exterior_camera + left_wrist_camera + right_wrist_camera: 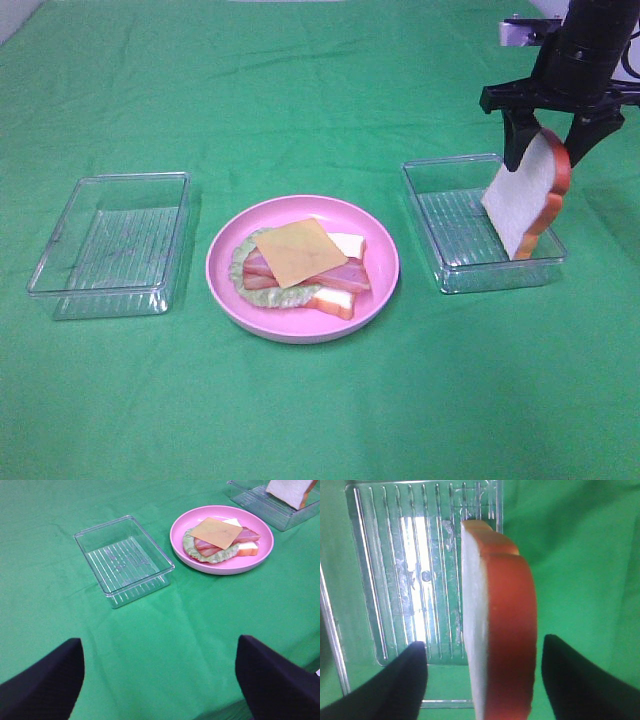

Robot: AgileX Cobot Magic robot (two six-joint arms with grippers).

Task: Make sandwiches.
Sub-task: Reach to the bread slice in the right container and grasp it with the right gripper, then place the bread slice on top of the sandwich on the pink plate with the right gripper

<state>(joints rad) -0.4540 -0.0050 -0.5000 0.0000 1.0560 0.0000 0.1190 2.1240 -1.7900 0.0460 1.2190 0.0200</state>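
Observation:
A partly built sandwich lies on the pink plate [224, 250]: a bread slice [336, 300], green lettuce [240, 270], bacon strips [346, 276] and a yellow cheese square [297, 252] on top. A second bread slice [525, 200] stands tilted on its edge in the right clear tray [452, 272]. My right gripper [547, 158] straddles its top crust, open, with a gap showing on each side of the bread slice [505, 630] in the right wrist view. My left gripper [159, 645] is open over bare cloth and does not show in the exterior view.
An empty clear tray [60, 250] sits left of the plate. Green cloth covers the whole table. In the left wrist view the empty tray [125, 560] lies ahead of my left gripper, with the plate [260, 555] to the right of it.

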